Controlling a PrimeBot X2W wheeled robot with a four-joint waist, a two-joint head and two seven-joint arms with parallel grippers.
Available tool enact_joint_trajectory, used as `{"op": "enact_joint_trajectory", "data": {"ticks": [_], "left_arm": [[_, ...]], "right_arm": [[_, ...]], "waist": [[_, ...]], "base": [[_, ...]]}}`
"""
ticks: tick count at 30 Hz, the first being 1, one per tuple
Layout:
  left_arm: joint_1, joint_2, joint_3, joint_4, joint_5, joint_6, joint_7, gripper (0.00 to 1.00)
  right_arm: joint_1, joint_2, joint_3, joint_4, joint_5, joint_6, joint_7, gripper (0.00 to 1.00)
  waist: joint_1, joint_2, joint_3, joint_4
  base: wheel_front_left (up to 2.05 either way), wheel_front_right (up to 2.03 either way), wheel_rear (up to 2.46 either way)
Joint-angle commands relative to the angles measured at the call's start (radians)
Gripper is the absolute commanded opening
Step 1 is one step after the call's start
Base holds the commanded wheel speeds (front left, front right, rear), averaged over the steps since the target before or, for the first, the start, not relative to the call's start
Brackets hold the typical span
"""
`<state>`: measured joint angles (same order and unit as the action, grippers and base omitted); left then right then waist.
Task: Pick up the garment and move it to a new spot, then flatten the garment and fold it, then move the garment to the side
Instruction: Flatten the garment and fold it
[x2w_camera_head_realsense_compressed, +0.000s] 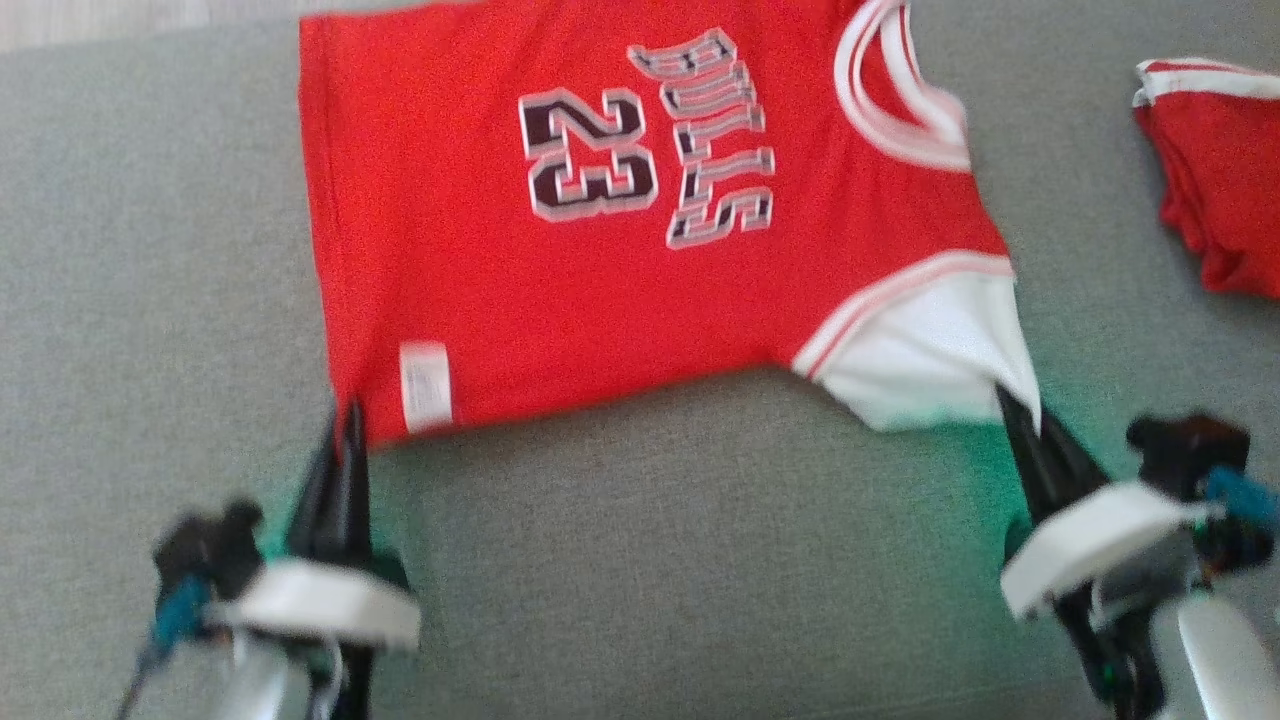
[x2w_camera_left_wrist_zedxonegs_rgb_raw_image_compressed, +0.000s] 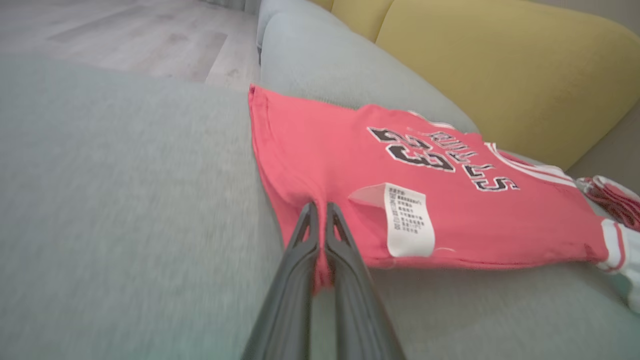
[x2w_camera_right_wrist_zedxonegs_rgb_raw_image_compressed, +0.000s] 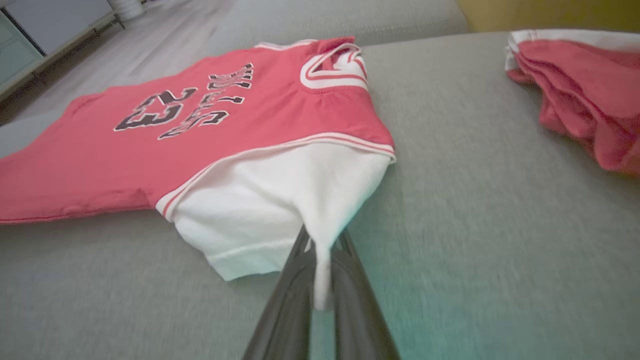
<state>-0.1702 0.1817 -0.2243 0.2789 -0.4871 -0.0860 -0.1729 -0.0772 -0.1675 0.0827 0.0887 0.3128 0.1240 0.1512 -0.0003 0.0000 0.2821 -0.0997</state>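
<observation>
Garment: the red jersey (x2w_camera_head_realsense_compressed: 560, 270) lies spread print side up on the grey sofa seat (x2w_camera_head_realsense_compressed: 700, 560), with its hem toward the robot's left and its neck toward the right.
Left gripper: the left gripper (x2w_camera_head_realsense_compressed: 345, 425) is clamped on the near hem corner, just beside the care label (x2w_camera_head_realsense_compressed: 425, 385). A fold of red cloth is pinched between its fingers.
Right gripper: the right gripper (x2w_camera_head_realsense_compressed: 1020, 420) is clamped on the tip of the white sleeve (x2w_camera_head_realsense_compressed: 930, 360), with the cloth bunched to a point between its fingers.
Risk 1: both holds are thin pinches at the very edge. A sharp or uneven pull could slide the cloth out, most likely at the sleeve tip.
Risk 2: 1 hold is on the body and 1 is on a sleeve. Tension would probably stretch the sleeve and skew the body instead of flattening it.
Risk 3: a sweep to the robot's right could catch the second red garment (x2w_camera_head_realsense_compressed: 1215, 170) and drag it along.
Edges: the far hem corner lies near the seat's edge, with floor (x2w_camera_left_wrist_zedxonegs_rgb_raw_image_compressed: 125, 35) beyond. The yellow backrest (x2w_camera_left_wrist_zedxonegs_rgb_raw_image_compressed: 500, 65) rises behind the neck end.
Open room: there is bare seat toward the robot and to the left of the hem. A narrower bare band lies between the sleeve and the second garment.
</observation>
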Motion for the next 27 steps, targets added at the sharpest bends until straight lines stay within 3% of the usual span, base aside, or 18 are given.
{"op": "enact_joint_trajectory", "data": {"ticks": [1,8,14,19,27], "left_arm": [[0.082,0.011,0.023,-0.081,0.002,0.024,-0.006,0.0],[0.401,-0.003,0.017,-0.308,-0.054,0.084,0.058,0.0],[0.487,0.024,0.021,-0.45,-0.082,0.108,0.136,0.0],[0.416,0.046,0.02,-0.504,-0.111,0.123,0.252,0.0],[0.232,0.061,0.026,-0.486,-0.189,0.163,0.47,0.0]], "right_arm": [[0.053,-0.007,0.007,-0.087,-0.017,0.007,0.016,0.0],[0.314,0.013,-0.054,-0.284,-0.032,0.007,0.114,0.0],[0.399,0.027,-0.09,-0.413,-0.005,0.007,0.197,0.0],[0.302,-0.012,-0.073,-0.453,0.03,0.007,0.295,0.0],[0.059,-0.103,-0.006,-0.33,0.1,0.007,0.411,0.0]], "waist": [[0.0003,0.0,-0.025,0.002],[0.0003,0.0,-0.039,0.014],[0.0003,0.0,-0.031,0.032],[0.0003,0.0,-0.016,0.036],[0.0003,0.0,0.012,0.061]], "base": [[0.0,0.0,0.0],[0.0,0.0,0.0],[0.0,0.0,0.0],[0.0,0.0,0.0],[0.0,0.0,0.0]]}}
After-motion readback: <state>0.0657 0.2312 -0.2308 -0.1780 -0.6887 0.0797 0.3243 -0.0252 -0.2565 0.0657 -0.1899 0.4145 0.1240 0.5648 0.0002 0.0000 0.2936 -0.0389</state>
